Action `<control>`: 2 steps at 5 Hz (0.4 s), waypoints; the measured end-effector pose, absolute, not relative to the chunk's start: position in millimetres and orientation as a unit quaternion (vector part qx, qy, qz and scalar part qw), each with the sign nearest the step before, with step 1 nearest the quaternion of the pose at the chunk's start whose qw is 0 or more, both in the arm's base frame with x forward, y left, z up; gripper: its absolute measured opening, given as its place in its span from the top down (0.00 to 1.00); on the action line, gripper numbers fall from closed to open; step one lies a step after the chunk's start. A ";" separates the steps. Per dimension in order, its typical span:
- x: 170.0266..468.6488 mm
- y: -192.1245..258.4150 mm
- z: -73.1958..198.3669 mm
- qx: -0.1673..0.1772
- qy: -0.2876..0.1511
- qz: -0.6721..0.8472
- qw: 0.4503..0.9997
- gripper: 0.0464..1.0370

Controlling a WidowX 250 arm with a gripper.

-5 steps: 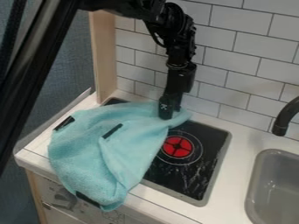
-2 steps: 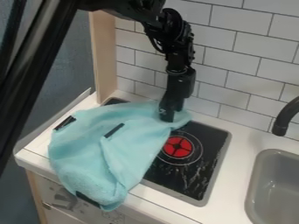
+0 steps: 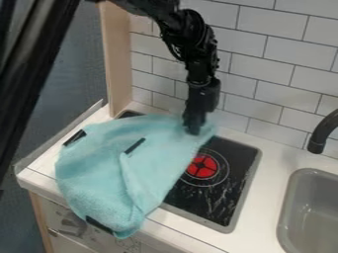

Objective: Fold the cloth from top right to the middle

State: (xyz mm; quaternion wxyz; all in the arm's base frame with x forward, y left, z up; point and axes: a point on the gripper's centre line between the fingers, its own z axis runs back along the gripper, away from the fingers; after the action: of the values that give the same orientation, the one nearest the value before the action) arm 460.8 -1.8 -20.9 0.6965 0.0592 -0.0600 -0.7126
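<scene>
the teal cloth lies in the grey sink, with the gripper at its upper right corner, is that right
Not quite: the camera view shows the teal cloth lying partly over the black stove, not in the grey sink. The gripper is indeed at its upper right corner.

The black gripper (image 3: 192,129) has shifted slightly toward 2 o'clock since the last frame. The turquoise cloth's (image 3: 96,170) middle black strip (image 3: 135,145) has slid the same way, and its edge has crept toward 3 o'clock, over the red burner (image 3: 204,165).
</scene>
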 end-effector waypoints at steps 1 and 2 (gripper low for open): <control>454.7 -1.5 -10.3 0.062 -0.066 -0.705 0.704 0.99; 453.2 1.6 -4.6 0.063 -0.072 -0.697 0.711 1.00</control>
State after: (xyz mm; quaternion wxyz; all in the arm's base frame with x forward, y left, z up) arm 453.2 1.6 -4.6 0.7106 0.0633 -0.0721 -0.6971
